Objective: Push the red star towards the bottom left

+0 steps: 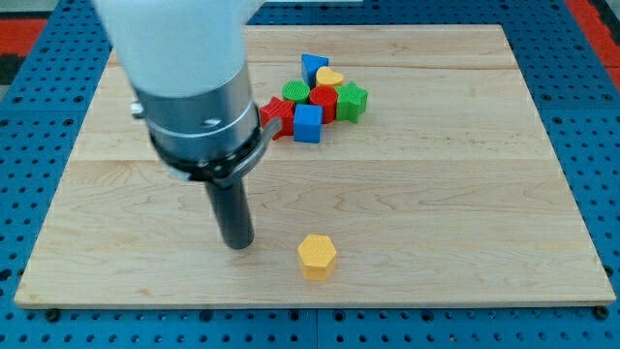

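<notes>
The red star (275, 115) lies at the left end of a tight cluster of blocks near the top middle of the wooden board (436, 194), partly hidden by the arm's body. My tip (237, 244) rests on the board well below the star and slightly to its left. A yellow hexagon (317, 256) sits alone to the right of my tip. The cluster also holds a blue cube (308, 123), a red cylinder (323, 102), a green block (295, 92), a green star (352, 101), a yellow heart (330, 79) and a blue block (312, 66).
The board lies on a blue pegboard table (581, 116). The arm's large grey and white body (189, 87) covers the upper left part of the board.
</notes>
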You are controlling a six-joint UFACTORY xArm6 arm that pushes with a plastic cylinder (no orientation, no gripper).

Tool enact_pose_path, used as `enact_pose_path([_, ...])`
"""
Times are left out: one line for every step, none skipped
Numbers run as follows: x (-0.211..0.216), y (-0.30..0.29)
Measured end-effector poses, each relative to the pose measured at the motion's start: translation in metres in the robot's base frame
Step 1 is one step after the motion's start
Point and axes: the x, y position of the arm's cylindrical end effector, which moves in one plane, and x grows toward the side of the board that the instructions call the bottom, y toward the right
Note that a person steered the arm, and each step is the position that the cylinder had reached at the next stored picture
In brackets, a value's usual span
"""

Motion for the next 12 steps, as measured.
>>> enact_pose_path([-0.028,0.044])
enact_pose_path([-0.033,0.117])
enact_pose_path([-0.081,0.159])
enact_pose_path([-0.137,0.187])
enact_pose_path([-0.177,0.174])
enact_pose_path([-0.207,0.134])
enact_pose_path([-0.206,0.064])
enact_pose_path([-0.166,0.031])
enact_pose_path([-0.146,-0.023])
enact_pose_path([-0.145,-0.087])
enact_pose_path([-0.145,-0.135])
enact_pose_path([-0.130,-0.133])
